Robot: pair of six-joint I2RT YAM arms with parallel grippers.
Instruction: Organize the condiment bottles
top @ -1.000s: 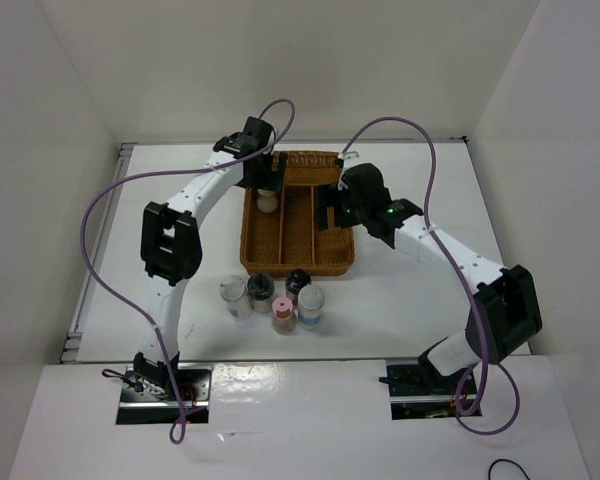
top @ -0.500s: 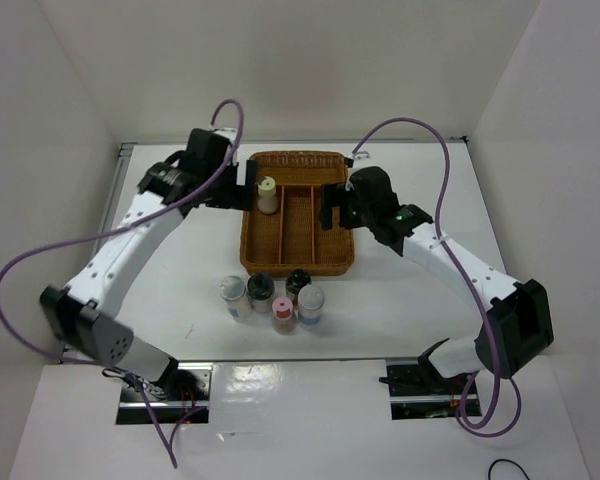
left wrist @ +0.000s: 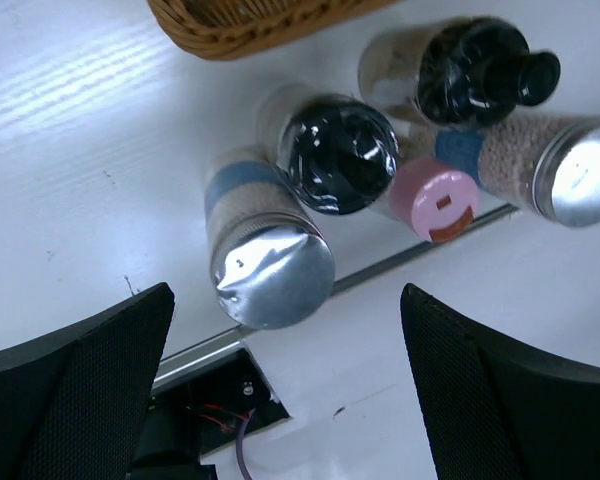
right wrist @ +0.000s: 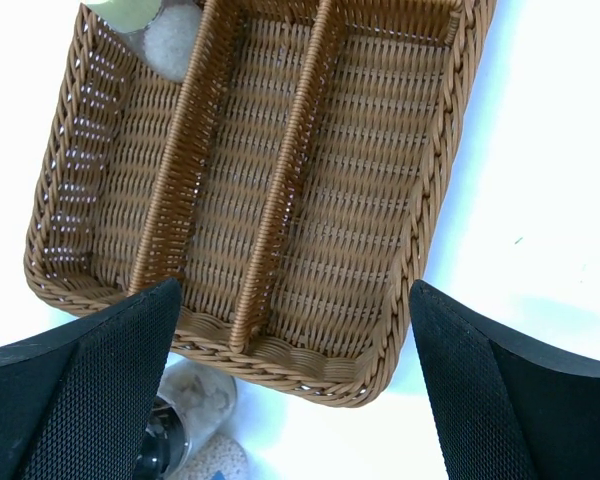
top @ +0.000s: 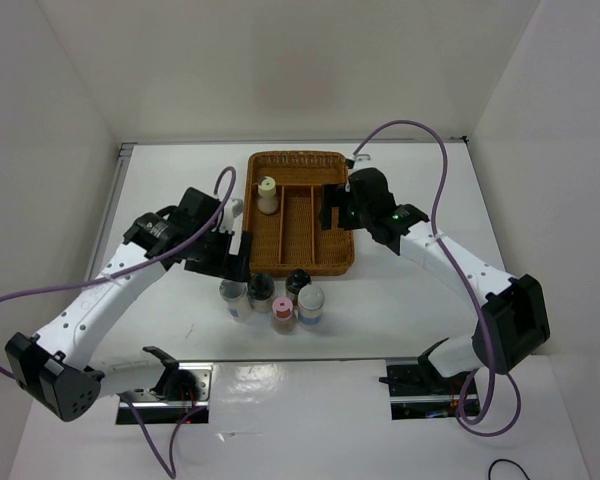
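The wicker basket (top: 298,268) sits in the middle of the table (top: 410,300), toward the far edge, and is split lengthwise into three compartments. The cream bottle (top: 267,195) stands upright in the left compartment, at its far end. The other two compartments hold nothing.

The remaining five condiment bottles stand in a tight cluster between the basket and the near edge, a little left of centre. In the row closer to the basket are the white-capped bottle (left wrist: 270,265), a black-capped bottle (left wrist: 337,160) just beside it, and a second black-capped bottle (left wrist: 480,70). The pink-capped bottle (left wrist: 435,198) and the pale grey bottle (left wrist: 570,170), with its blue label, stand on the near side.

The left gripper (top: 238,258) hangs at the left end of the cluster, its fingers spread wide and empty. In the wrist view the white-capped bottle shows between them. How far above the cap it is cannot be told.

The right gripper (top: 334,210) hovers over the basket's right compartment, jaws also wide apart and holding nothing.
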